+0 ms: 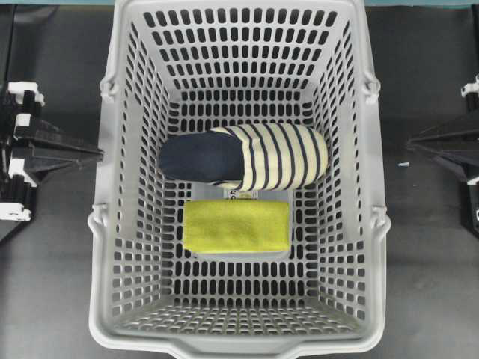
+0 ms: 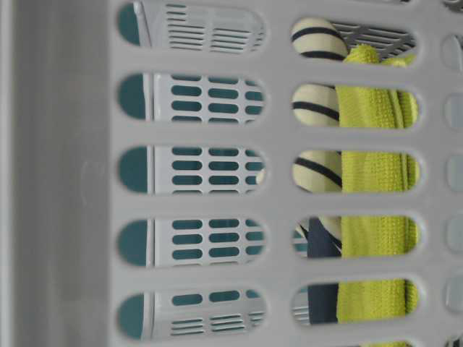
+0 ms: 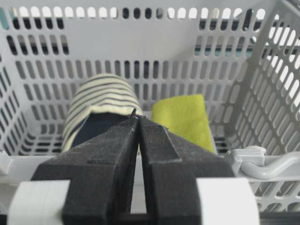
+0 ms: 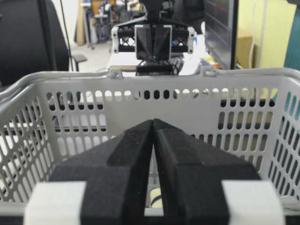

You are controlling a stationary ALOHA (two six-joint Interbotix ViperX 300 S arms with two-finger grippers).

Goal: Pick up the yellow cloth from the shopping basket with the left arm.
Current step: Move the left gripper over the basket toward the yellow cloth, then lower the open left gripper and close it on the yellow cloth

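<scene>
Presently, findings are recorded as follows.

Basket [image 1: 112, 224]: a light-grey slotted plastic basket is set in the middle of a dark table [image 1: 52, 284], between the two arms; its rim is seen close in both wrist views.

Cloth [image 1: 236, 226]: the yellow-green cloth is laid flat on the basket floor, folded to a rectangle. It is placed just beside the slipper, on the nearer side in the overhead view, with a white label partly seen between them. Whether the two are touching cannot be told. It is not held by either gripper.

Slipper [image 1: 247, 155]: a navy and cream striped slipper is laid on its side across the floor, navy end toward the left arm.

Left gripper [image 1: 97, 152]: it is held outside the basket's left wall, well apart from the cloth. In its wrist view the fingers [image 3: 117, 154] are pressed together with nothing between them, pointed over the rim toward slipper and cloth.

Right gripper [image 1: 410, 142]: it is held outside the right wall. Its fingers [image 4: 131, 159] are pressed together and nothing is gripped.
</scene>
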